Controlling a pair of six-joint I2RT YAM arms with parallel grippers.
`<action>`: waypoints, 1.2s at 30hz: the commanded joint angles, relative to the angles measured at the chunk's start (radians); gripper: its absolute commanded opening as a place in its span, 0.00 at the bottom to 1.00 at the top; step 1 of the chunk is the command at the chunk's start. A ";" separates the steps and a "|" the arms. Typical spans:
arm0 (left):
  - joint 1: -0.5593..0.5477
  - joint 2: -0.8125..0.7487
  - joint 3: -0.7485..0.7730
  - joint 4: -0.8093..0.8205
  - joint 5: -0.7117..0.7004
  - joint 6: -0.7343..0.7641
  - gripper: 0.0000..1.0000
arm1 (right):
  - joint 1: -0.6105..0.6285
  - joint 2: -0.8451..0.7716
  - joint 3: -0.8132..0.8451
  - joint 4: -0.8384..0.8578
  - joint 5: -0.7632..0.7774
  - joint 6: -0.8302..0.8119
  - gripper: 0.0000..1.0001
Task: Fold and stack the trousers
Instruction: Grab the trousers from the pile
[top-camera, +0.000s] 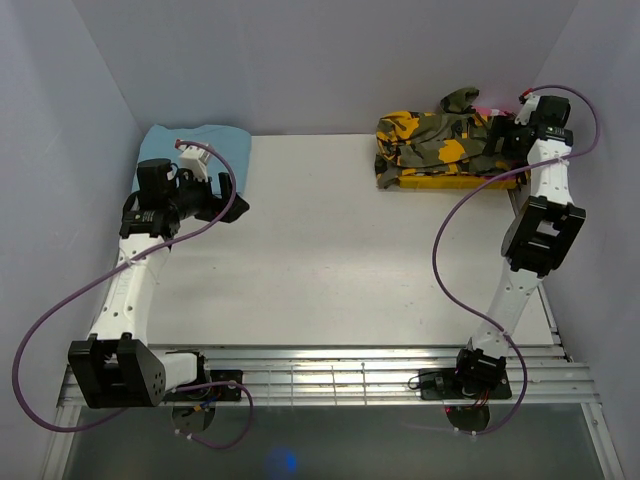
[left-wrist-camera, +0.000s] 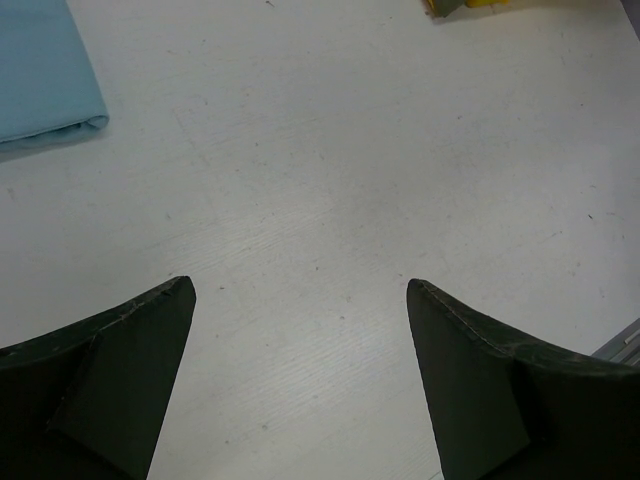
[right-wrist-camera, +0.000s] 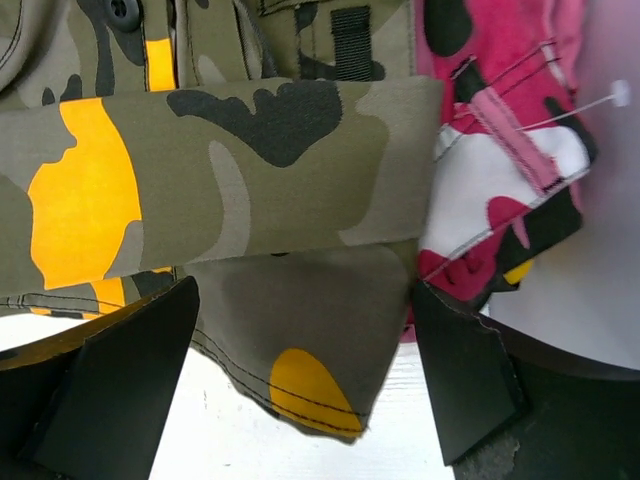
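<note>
The trousers (top-camera: 445, 150), camouflage in olive, orange-yellow and black, lie in a rumpled heap at the table's far right corner. My right gripper (top-camera: 508, 135) is at the heap's right end. In the right wrist view a hem corner of the trousers (right-wrist-camera: 300, 340) hangs between the spread fingers of that gripper (right-wrist-camera: 305, 290), and neither pad presses on it. A folded band of the same fabric crosses just beyond the fingertips. My left gripper (top-camera: 228, 203) hovers open over the bare table (left-wrist-camera: 330, 150) at the left, with nothing between its fingers (left-wrist-camera: 130, 360).
A pink-black-white camouflage garment (right-wrist-camera: 500, 200) lies under the trousers' right end, close to the right wall. A folded light-blue cloth (top-camera: 200, 140) sits at the far left corner, also seen as the blue cloth (left-wrist-camera: 45, 70) in the left wrist view. White walls enclose the table.
</note>
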 joint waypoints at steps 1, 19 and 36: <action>0.003 -0.003 -0.006 0.024 0.031 -0.013 0.98 | 0.003 0.017 0.008 0.032 -0.041 0.018 0.93; 0.003 0.031 -0.007 0.034 0.040 -0.036 0.98 | 0.037 0.078 0.059 0.040 -0.198 0.058 0.86; 0.003 0.052 0.037 0.026 0.064 -0.054 0.98 | 0.074 -0.118 0.040 0.214 -0.399 0.159 0.08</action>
